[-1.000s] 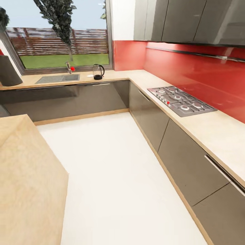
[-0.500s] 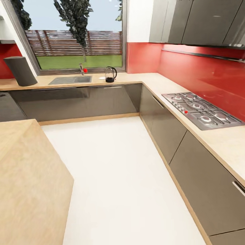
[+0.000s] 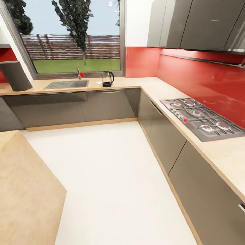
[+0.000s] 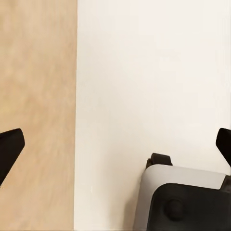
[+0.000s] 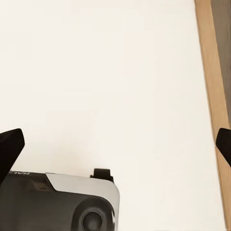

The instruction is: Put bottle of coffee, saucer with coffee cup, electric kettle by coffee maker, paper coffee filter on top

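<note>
Since half a second earlier, our whole head view had swung a little, so the camera had moved and not the kitchen: the hob sat slightly further left in frame and the near wooden island took up less of the left side.

We faced an L-shaped countertop [image 3: 153,86] running along the far wall under the window [image 3: 71,37] and down the right side, with a red backsplash [image 3: 204,78] and grey wall cabinets [image 3: 200,23] above it. A wide stretch of white floor [image 3: 112,177] lay between us and the counter, and the wooden island [image 3: 23,197] stood near on the left. The gas hob [image 3: 200,117] was set into the right run. A dark cylindrical bin-like object [image 3: 13,75] stood at the far left, and the sink [image 3: 66,84] with its tap [image 3: 79,72] lay under the window. The electric kettle [image 3: 107,79] stood on the far counter just right of the sink, with a small white disc [image 3: 99,82], possibly the saucer, just beside it.

Our left gripper [image 4: 115,144] and right gripper [image 5: 115,144] both hung over the floor with fingertips spread wide and nothing between them.

We judged the main risks as clipping the island corner with the base while driving, and arriving too close to the counter's edge. We could not see the coffee maker, so heading for the kettle first might leave it without a set target.
</note>
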{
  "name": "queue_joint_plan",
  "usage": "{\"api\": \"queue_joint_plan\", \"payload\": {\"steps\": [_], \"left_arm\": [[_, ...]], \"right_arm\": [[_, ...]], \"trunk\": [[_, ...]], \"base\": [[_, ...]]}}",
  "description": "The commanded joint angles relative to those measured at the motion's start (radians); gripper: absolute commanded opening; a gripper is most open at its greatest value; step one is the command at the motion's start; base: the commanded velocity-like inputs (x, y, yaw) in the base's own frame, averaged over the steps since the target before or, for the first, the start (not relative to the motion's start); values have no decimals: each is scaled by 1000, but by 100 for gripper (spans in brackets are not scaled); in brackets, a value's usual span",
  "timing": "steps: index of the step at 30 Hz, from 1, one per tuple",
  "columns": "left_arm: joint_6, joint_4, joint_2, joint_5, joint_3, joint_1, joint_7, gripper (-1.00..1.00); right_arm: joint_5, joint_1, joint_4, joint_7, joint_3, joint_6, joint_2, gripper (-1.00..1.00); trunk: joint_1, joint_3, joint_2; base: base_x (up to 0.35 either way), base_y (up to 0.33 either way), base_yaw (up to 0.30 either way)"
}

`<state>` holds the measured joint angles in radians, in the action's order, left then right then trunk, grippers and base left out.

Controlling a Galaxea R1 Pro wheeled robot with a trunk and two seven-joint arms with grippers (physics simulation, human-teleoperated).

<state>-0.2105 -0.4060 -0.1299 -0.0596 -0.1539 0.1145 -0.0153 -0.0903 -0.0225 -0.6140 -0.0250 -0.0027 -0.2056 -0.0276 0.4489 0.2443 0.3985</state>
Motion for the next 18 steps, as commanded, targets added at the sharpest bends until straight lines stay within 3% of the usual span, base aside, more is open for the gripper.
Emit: {"api": "queue_joint_plan", "payload": {"steps": [1,6,18], "left_arm": [[-3,1,0,-6,-1,1,-2,100],[-4,1,1,-7,-1,1,-2,100],[-4,2,1,-7,-2,1,-2,100]], "right_arm": [[-9,-1,1,-3,0,-3,0,100],[-9,-1,3,-3,0,-5,0,100],[-9,-1,3,-3,0,-5,0,100]], "trunk": [[1,0,2],[1,-8,2],[1,-27,2]], "base": [[323,-66,0],[207,-20,0],[16,-1,0]]}}
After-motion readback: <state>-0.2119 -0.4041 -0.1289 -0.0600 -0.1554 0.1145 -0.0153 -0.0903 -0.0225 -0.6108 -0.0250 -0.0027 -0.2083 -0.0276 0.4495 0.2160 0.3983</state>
